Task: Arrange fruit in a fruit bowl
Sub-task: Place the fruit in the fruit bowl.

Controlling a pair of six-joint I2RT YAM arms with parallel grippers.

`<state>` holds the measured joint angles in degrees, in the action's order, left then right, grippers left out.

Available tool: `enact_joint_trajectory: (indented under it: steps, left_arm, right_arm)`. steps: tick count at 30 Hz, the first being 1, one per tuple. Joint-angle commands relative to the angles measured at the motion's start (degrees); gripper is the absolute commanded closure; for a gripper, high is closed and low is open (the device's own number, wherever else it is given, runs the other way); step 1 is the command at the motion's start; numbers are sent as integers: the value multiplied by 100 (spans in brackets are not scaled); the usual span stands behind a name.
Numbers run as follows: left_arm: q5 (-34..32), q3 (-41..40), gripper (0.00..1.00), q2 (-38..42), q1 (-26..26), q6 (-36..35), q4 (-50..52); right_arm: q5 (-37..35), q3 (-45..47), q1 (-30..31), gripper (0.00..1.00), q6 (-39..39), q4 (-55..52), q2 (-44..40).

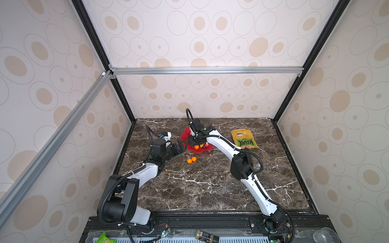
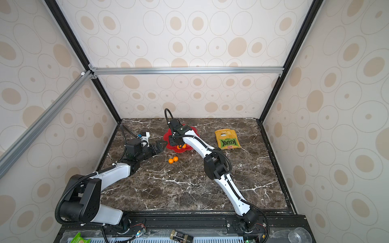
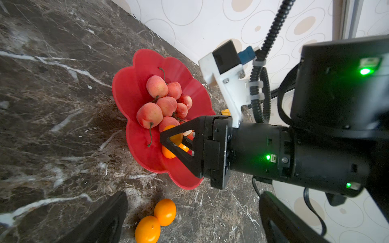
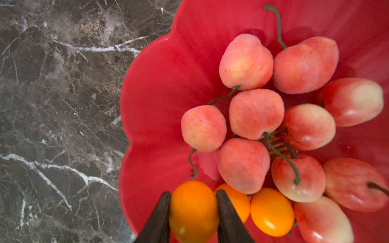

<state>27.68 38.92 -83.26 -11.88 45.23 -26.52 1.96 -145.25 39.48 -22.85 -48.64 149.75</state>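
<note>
Small orange round fruit (image 4: 193,212) clamped in your right pincer (image 4: 193,192), just inside shallow red flower-shaped bowl (image 4: 155,101) beside pink-red peach-like fruits (image 4: 254,113). Your left pincer (image 1: 182,146) open; two orange fruits (image 3: 165,211) on marble bench (image 3: 52,126).

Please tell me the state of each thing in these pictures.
fruit bowl: upright on the table, partly filled.
pink fruits: piled in the bowl.
held orange fruit: gripped over the bowl.
two other orange fruits: loose in the bowl.
two more orange fruits: on the table, outside the bowl.
snack bag: lying flat.
left gripper: open, empty.
right gripper: fingers shut on the held orange fruit.
</note>
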Motion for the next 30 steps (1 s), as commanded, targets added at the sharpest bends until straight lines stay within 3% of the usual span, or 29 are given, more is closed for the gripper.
enact_joint_trajectory:
  steps: [1, 30]
  left_arm:
    - [78, 74, 2, -40, 61, -6, -176]
    - [46, 72, 2, -27, 72, -77, -49]
  right_arm:
    - [68, -198, -44, 66, 50, -206, 202]
    - [200, -311, -124, 57, 53, -201, 459]
